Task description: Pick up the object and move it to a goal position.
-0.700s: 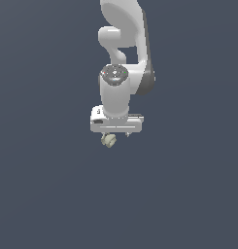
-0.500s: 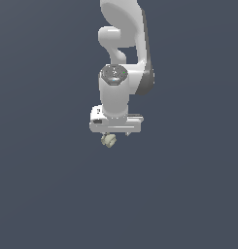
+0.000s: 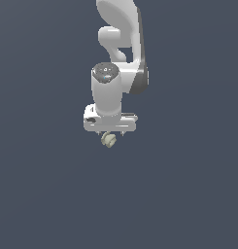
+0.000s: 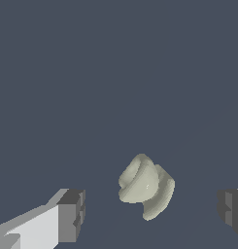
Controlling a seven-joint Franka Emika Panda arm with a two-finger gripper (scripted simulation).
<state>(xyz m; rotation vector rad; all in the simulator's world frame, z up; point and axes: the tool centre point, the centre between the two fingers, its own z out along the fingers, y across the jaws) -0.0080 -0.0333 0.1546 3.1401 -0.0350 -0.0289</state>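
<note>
The object [image 3: 109, 140] is a tiny pale beige-green lump with a ring-like face. In the exterior view it sits just under the white gripper bar. My gripper [image 3: 110, 133] points down over it and is open. In the wrist view the object [image 4: 145, 186] lies between the two dark fingertips [image 4: 73, 214], with a clear gap on each side and neither pad touching it. The gripper [image 4: 150, 210] straddles the lump, which sits a little nearer one finger than the other.
A plain dark grey-blue surface fills both views. The white arm [image 3: 118, 44] rises from the gripper to the exterior view's upper edge. No other objects or edges show.
The hand and gripper bar have shifted slightly toward the exterior view's left. The object has stayed where it was.
</note>
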